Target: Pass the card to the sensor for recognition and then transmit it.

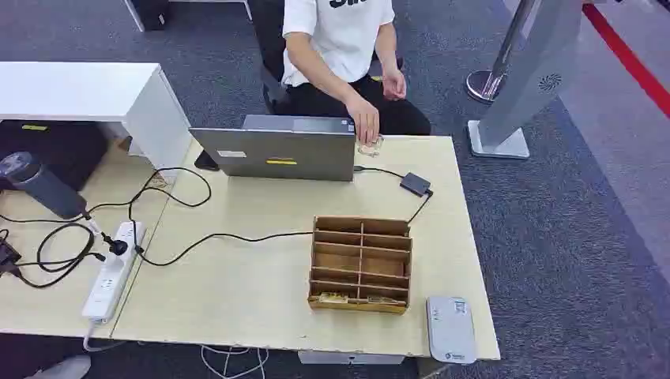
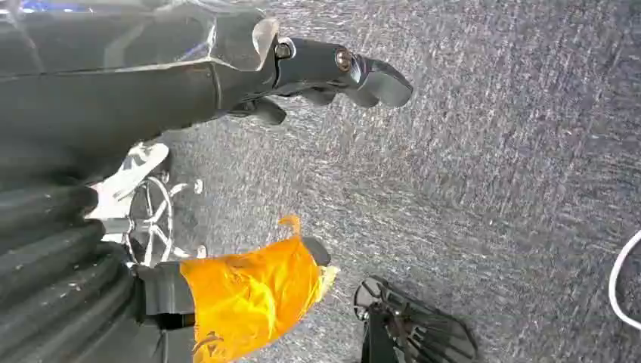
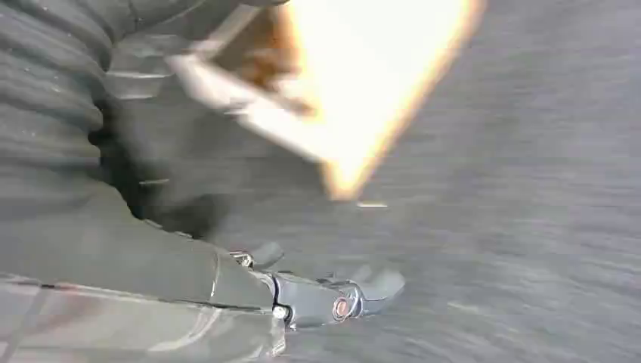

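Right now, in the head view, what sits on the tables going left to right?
Dark grey cylindrical speaker → white power strip → grey laptop → brown wooden divided card box → grey flat card sensor.

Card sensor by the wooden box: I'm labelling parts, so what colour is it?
Light grey card sensor, clearest in the head view.

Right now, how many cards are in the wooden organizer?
2 that I can make out, both in the wooden organizer's front row nearest the robot: one card in the left slot, another in the right. The dividers may hide more.
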You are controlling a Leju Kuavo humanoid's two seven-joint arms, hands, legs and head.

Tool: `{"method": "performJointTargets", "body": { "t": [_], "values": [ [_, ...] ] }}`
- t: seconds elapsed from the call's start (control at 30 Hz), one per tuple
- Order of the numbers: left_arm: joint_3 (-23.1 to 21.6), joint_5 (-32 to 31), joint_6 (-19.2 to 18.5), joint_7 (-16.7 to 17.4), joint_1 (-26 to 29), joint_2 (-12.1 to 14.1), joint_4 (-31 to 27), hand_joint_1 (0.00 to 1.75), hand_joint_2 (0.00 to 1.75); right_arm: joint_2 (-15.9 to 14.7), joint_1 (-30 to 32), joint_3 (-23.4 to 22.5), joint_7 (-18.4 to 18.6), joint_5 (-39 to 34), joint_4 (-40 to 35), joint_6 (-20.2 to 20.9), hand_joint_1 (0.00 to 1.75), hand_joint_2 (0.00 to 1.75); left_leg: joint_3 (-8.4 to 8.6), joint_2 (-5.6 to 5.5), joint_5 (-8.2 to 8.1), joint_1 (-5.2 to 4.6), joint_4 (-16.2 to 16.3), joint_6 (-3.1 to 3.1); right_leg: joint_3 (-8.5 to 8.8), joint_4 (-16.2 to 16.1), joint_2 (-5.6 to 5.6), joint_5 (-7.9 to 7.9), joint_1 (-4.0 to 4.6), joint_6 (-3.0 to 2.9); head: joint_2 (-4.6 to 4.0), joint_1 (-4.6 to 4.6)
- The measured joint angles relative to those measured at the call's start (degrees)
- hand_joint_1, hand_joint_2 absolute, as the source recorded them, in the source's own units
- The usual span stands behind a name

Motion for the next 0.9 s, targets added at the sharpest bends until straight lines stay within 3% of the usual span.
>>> {"method": "performJointTargets", "body": {
  "t": [0.13,0.3,0.43,0.5,0.53,0.63,0.77,0.9],
  "values": [
    [0.9,-0.4,0.7,0.0,0.0,0.0,0.0,0.00,1.75,-1.2,-1.6,-4.2,-6.8,-1.8,-2.9,2.4,0.00,1.75,0.01,0.03,0.00,-0.01,0.0,0.00,0.00,0.0,0.02,0.01,0.00,0.01,0.00,0.00],
    [1.2,-3.4,1.3,-2.2,0.0,-0.1,0.0,0.00,1.75,-0.5,-2.8,-9.4,-5.5,-3.3,-9.8,4.0,0.00,1.75,0.04,-0.02,0.01,-0.03,0.0,0.01,0.06,0.0,-0.05,0.00,-0.01,0.01,0.00,0.00],
    [2.0,-3.5,2.0,-2.4,-0.1,-0.2,0.0,0.00,1.75,5.8,-3.5,-11.3,-0.7,0.0,-27.5,3.4,0.00,1.75,0.10,0.13,0.01,-0.01,0.0,0.00,0.04,0.1,0.16,0.01,-0.01,0.00,0.00,0.02],
    [2.9,-2.6,2.0,-2.2,-0.2,-0.3,0.0,0.00,1.75,9.3,-4.8,-10.9,0.3,2.1,-35.4,4.1,0.00,1.75,0.10,0.24,0.01,-0.02,0.0,0.01,0.05,0.1,0.21,0.02,-0.02,-0.01,0.00,0.04],
    [3.7,-1.8,2.1,-1.8,-0.2,-0.4,0.0,0.00,1.75,11.2,-5.3,-9.6,-0.7,6.5,-41.0,2.7,0.00,1.75,0.14,0.27,0.01,-0.04,0.0,0.01,0.05,0.1,0.22,0.02,-0.03,-0.01,0.00,-0.07],
    [5.7,-1.1,2.6,-0.8,-0.2,-1.1,0.0,0.00,1.75,15.0,-5.5,-1.0,-7.1,20.7,-56.3,-5.3,0.00,1.75,0.19,0.27,0.08,-0.15,0.0,0.02,-0.01,0.2,0.21,0.02,-0.12,0.00,0.00,-0.07],
    [7.3,-1.7,0.3,-0.6,0.0,-1.9,0.0,0.00,1.75,17.7,-0.5,13.4,-17.7,31.5,-76.7,-20.4,0.00,1.75,0.17,0.07,0.10,-0.11,0.0,0.01,0.08,0.1,0.04,-0.01,-0.09,0.01,0.00,-0.02],
    [8.1,-3.1,-1.6,-0.6,0.1,-2.2,0.0,0.00,1.75,17.0,7.2,30.3,-19.8,50.2,-90.7,-41.3,0.00,1.75,0.15,0.12,0.03,-0.10,0.0,0.03,0.05,0.1,0.10,-0.06,-0.08,0.01,0.00,-0.07]
  ]
}}
